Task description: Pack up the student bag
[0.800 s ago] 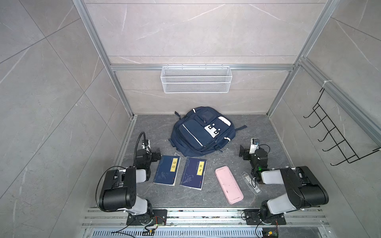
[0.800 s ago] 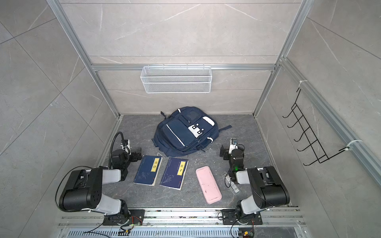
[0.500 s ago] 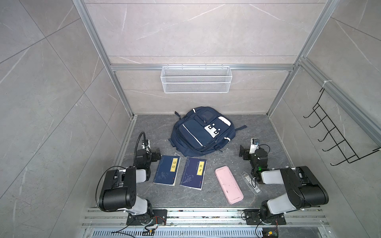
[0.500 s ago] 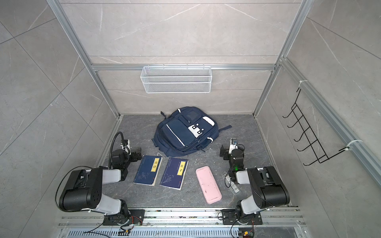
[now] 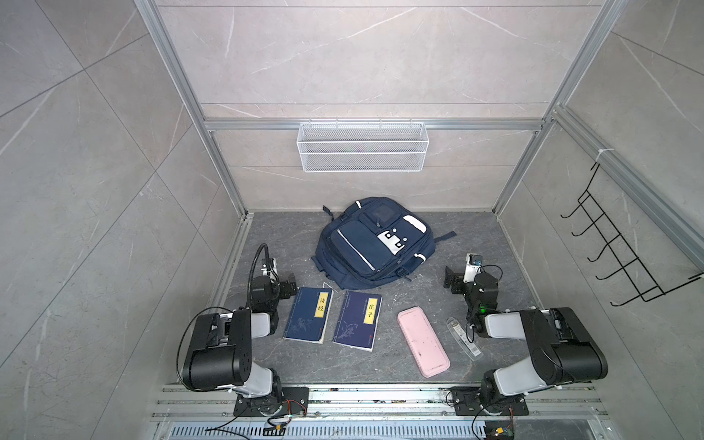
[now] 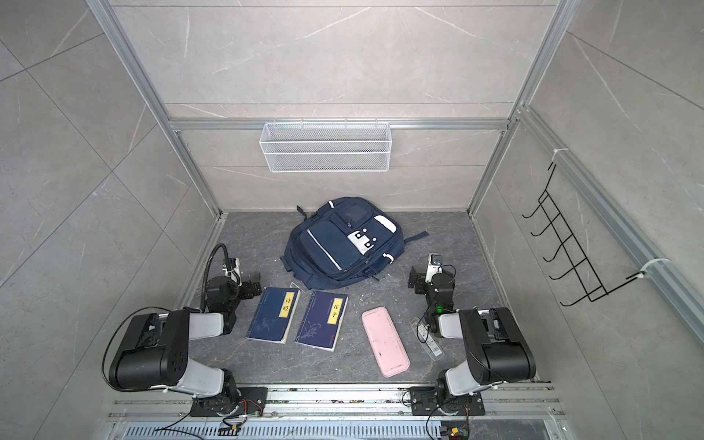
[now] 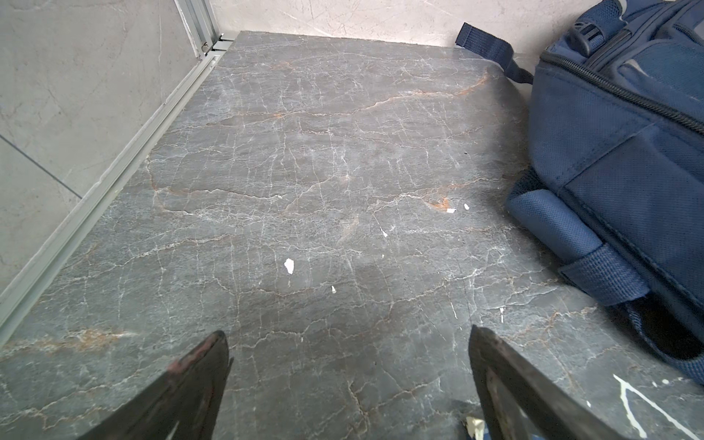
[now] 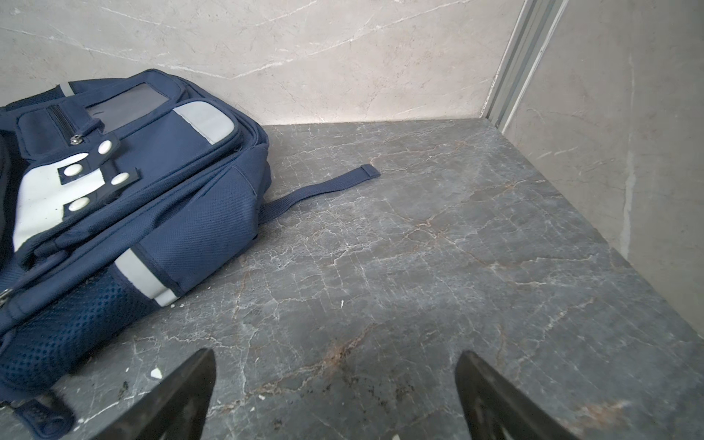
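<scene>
Student bag (image 5: 375,244) lay flat on the dark stone tabletop (image 7: 304,171), front pockets up, ahead of both grippers and between them, touching neither. The left gripper (image 7: 348,331) hung low with its jaws spread wide and nothing between them, only bare tabletop; the bag's lower corner and a padded strap sat just off its inner side. The right gripper (image 8: 336,351) was likewise wide apart and empty, with the bag's side pocket (image 8: 198,244) near its inner side and a loose webbing strap (image 8: 324,186) trailing across the tabletop ahead of it. Back from the left gripper, toward the arm's base, lay two navy books (image 5: 308,316) side by side; back from the right gripper lay a pink pencil case (image 5: 423,341) and, beside it, a clear flat packet (image 5: 463,339). As for handling, the student bag looked soft and slumped, probably light while unfilled, so it would likely sag and slide if pinched by thin fabric. Its zips appeared closed in both top views, though I could not be certain. A zip pull (image 5: 404,271) on the near edge seemed the sensible first hold, one gripper bracing a seam or strap while its partner drew the pull.
</scene>
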Robot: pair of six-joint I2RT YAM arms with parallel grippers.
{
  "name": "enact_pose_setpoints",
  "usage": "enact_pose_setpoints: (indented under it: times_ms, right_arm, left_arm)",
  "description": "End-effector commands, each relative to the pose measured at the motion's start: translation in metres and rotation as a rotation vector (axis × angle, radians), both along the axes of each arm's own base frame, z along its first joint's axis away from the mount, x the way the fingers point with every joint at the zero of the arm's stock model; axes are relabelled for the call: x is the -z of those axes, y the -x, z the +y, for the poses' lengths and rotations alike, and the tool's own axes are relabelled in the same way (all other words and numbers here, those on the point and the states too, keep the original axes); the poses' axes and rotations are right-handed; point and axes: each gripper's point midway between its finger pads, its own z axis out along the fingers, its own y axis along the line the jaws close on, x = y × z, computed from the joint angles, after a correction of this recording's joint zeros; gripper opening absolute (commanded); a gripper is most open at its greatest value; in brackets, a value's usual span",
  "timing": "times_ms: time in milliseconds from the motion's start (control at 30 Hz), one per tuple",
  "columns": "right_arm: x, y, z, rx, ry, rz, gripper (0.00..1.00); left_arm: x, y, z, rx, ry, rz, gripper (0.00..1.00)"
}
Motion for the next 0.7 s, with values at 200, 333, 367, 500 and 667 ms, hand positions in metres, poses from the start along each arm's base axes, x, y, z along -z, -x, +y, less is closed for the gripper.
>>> enact_pose_setpoints:
  times_ms: [200, 333, 367, 500, 667]
  right_arm:
    - [-0.005, -0.003, 0.0, 0.005, -0.005, -0.012, 1.0]
    - [-0.023, 0.007, -0.012, 0.121, 0.038, -0.031, 1.0]
    - [-0.028, 0.008, -0.014, 0.16, 0.055, -0.015, 1.0]
    - [-0.052, 0.014, -0.037, 0.364, 0.024, 0.049, 1.0]
    - [-0.082, 0.009, -0.039, 0.539, -0.146, 0.291, 1.0]
  left_arm:
    - [-0.015, -0.007, -0.001, -0.008, -0.021, -0.053, 1.0]
    - [-0.044, 0.005, -0.011, -0.035, -0.121, -0.114, 1.0]
    - [-0.053, 0.008, -0.019, -0.027, -0.162, -0.129, 1.0]
    - [-0.085, 0.02, -0.04, -0.022, -0.171, -0.188, 1.0]
    - [-0.121, 0.028, -0.057, -0.082, 0.098, -0.183, 1.0]
